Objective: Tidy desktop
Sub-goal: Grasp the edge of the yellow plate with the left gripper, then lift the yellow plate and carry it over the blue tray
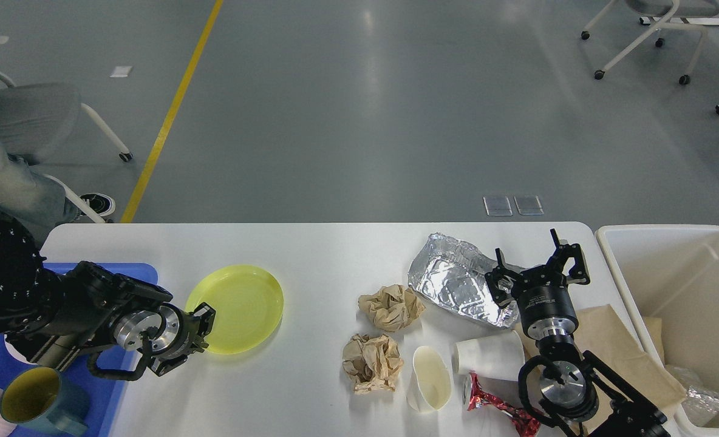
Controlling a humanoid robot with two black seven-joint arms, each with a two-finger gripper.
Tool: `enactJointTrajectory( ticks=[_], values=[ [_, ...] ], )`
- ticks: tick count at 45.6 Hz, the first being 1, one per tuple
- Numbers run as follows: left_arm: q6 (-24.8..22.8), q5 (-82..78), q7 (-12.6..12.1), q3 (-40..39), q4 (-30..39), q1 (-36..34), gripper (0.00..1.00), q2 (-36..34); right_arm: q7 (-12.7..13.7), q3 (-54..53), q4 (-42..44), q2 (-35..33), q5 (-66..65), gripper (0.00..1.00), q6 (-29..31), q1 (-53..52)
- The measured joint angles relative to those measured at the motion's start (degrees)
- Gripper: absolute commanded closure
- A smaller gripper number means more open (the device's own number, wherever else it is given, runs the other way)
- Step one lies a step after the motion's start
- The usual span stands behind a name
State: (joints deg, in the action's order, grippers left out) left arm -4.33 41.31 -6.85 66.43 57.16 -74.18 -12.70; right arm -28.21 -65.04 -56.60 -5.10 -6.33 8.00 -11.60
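Slipping is the main risk seen at the lower left of the frame, where the left hand (pixel 204 328) is set against the near-left rim of the yellow plate (pixel 235 308); whether its fingers are clamped on that rim or merely beside it cannot be told, since the hand is seen end-on and dark. A thin, smooth rim pinched at one edge is judged likely to tilt or slide out if lifted quickly, and the plate could be dragged across the table (pixel 317 255) rather than raised. Just left of that hand, the blue tray (pixel 126 273) is found at the table's left edge, with a yellow-lined mug (pixel 37 397) in it that could be knocked by the bulky forearm. At the right of the frame, the right hand (pixel 538 267) is held wide open and empty above the crumpled foil tray (pixel 453 285), touching nothing that can be seen. Two brown paper balls (pixel 390 306), a tipped white cup (pixel 429 376), a second paper cup (pixel 487 355), a red wrapper (pixel 487 403) and a flat brown paper sheet (pixel 614 346) are scattered around that arm, and could be swept off by it. A beige bin (pixel 614 267) stands beside the table's right edge.
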Motion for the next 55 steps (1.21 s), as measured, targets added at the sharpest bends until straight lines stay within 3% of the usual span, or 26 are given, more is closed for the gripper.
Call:
enactJointTrajectory(
  ticks=[27,43,55],
  values=[
    [-3.82,0.19,-0.62,0.16,1.05,-2.04,1.0,-0.33,0.0,0.0,0.0,0.0,0.0,0.0,0.0,-0.01],
    [-10.95,-1.82,-4.26,4.38,8.06,-15.35,1.0,-2.56,0.0,0.0,0.09,0.0,0.0,0.0,0.0,-0.08],
    [-18.38,-8.72,-4.2,8.08,17.8,-31.42,1.0,-5.13,0.0,0.0,0.09,0.0,0.0,0.0,0.0,-0.08]
  ],
)
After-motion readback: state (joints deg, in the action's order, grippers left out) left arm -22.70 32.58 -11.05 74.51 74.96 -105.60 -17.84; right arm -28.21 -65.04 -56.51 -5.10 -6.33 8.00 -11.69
